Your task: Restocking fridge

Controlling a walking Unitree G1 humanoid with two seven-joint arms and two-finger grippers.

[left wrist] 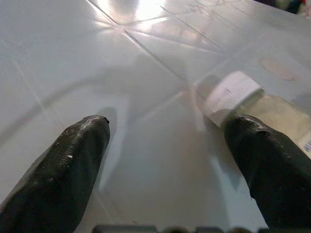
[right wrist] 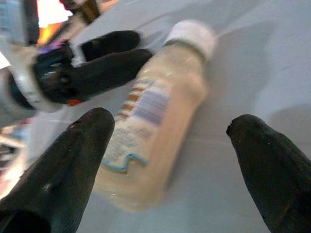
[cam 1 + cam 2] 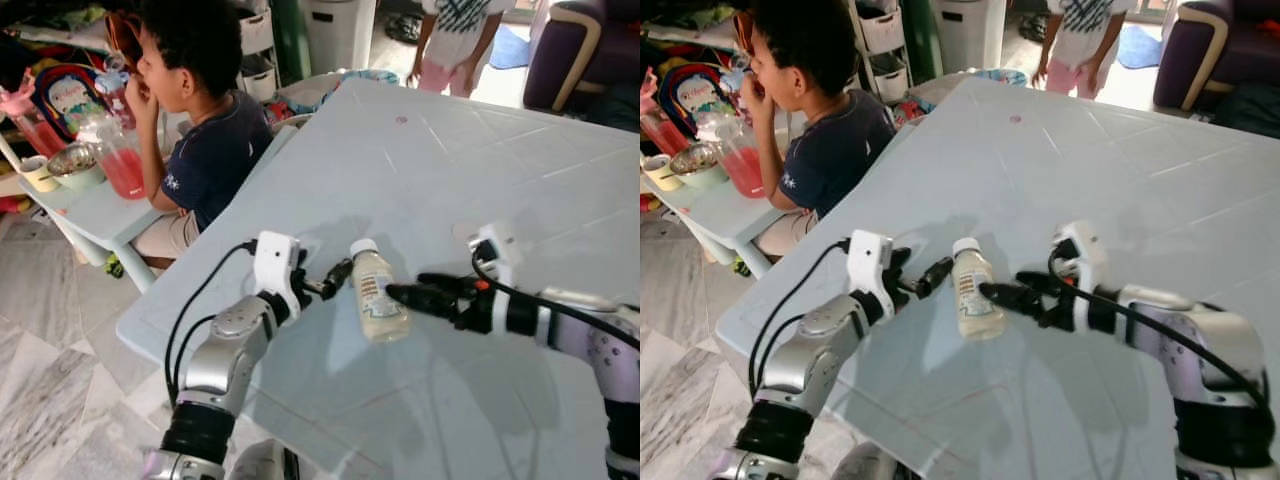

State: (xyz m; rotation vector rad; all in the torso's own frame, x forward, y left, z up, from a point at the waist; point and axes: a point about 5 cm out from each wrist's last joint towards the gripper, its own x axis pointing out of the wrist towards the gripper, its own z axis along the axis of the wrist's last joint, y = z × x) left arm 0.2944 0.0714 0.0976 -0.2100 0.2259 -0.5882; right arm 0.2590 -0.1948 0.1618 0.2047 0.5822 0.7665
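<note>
Lying bottle: a small bottle of creamy drink with a white cap rests on its side on the pale blue table, cap pointing away from the robot, printed label facing up.
Left gripper: the left gripper sits low over the table just beside the bottle's neck, its fingers spread apart and grasping nothing; in the left wrist view one fingertip is right at the cap, whether touching I cannot tell.
Right gripper: the right gripper reaches in from the other side, its black tips close to the bottle's body; the right wrist view shows the fingers wide apart with the bottle lying between them, not clamped.
Arms: both silver arms stretch forward over the near part of the table, black cables looping from the wrists.
Seated child: a child in a dark shirt sits at a small side table to the robot's left, hand raised to the face.
Side table: a jug of pink drink and a bowl stand there.
Far end: another person in pink shorts stands beyond the table.
</note>
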